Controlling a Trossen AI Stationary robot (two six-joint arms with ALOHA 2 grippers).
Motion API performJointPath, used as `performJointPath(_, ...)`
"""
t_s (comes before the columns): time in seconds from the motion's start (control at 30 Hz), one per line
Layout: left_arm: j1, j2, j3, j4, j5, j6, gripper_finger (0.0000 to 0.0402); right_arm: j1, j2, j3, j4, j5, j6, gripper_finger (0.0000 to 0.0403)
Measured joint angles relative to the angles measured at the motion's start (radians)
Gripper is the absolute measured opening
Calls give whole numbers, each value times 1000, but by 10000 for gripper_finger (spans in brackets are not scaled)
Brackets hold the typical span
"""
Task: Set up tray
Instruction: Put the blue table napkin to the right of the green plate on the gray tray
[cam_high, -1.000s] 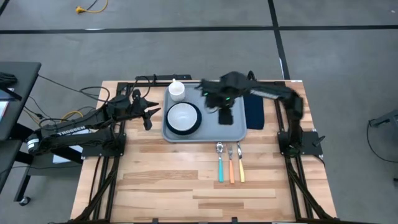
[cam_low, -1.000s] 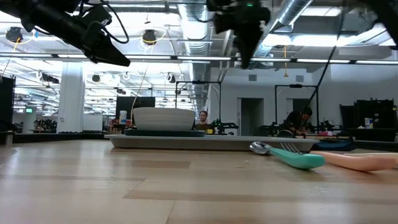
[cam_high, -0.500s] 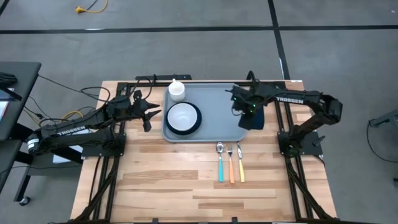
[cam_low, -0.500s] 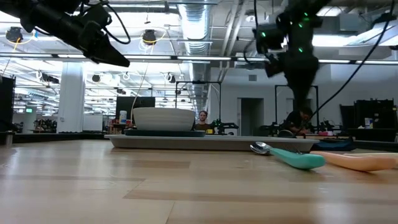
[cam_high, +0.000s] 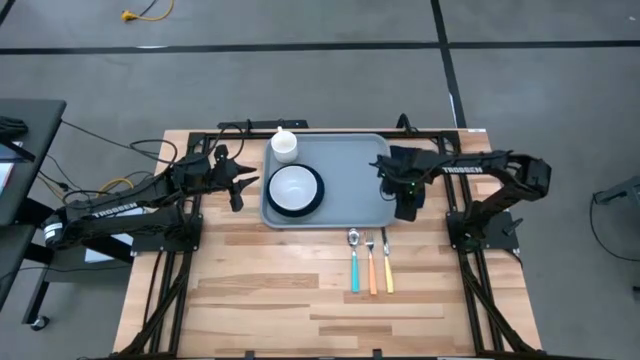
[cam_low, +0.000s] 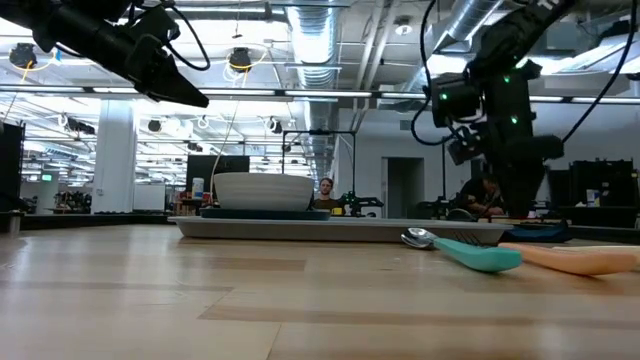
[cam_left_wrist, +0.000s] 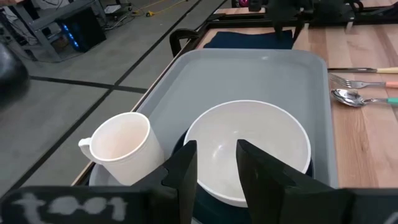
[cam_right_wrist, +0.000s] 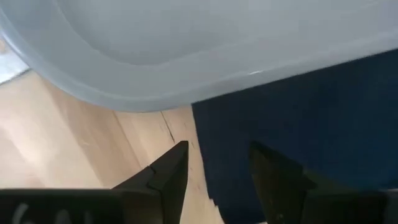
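The light blue-grey tray (cam_high: 345, 175) lies at the table's far middle. On it a white bowl (cam_high: 294, 187) sits on a dark plate, with a white cup (cam_high: 284, 144) at the far left corner. A dark navy napkin (cam_high: 410, 163) lies flat along the tray's right rim. My right gripper (cam_high: 405, 207) (cam_right_wrist: 214, 167) points down, open, low over the napkin's (cam_right_wrist: 298, 112) near edge, beside the tray's near right corner (cam_right_wrist: 186, 68). My left gripper (cam_high: 238, 186) (cam_left_wrist: 217, 163) hovers open, left of the tray and above table height (cam_low: 170, 85). My right gripper stands open over the napkin's near edge, coming from above with one finger over the wood and one over the cloth. Whether its fingertips touch the cloth cannot be told. My left gripper touches nothing.
A spoon with a teal handle (cam_high: 354, 262), a fork with an orange handle (cam_high: 371, 264) and a third piece with a yellow handle (cam_high: 387, 262) lie side by side on the wood near the tray's near right corner. Bare wood stretches over the table's near half (cam_high: 280, 300).
My right gripper has swung from above the tray's middle toward the table's right edge, then come a little nearer and down until it is low over the napkin. The left arm, tray, dishes and cutlery have stayed where they were.
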Motion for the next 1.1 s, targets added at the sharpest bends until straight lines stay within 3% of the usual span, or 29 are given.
performJointPath(0.37, 0, 0, 0, 3, 0, -7, 103, 0, -3, -143, 185, 54, -34, 165)
performJointPath(0.57, 0, 0, 0, 11, 0, -8, 103, -2, -3, -155, 201, 91, -34, 159)
performJointPath(0.67, 0, 0, 0, 10, 0, -8, 103, -13, -3, -156, 204, 92, -30, 124)
performJointPath(0.83, 0, 0, 0, 9, 0, -13, 103, -40, 0, -156, 225, 147, -30, 15)
performJointPath(1.1, 0, 0, 0, 8, 1, -18, 103, -75, 5, -118, 154, 300, 74, 5)
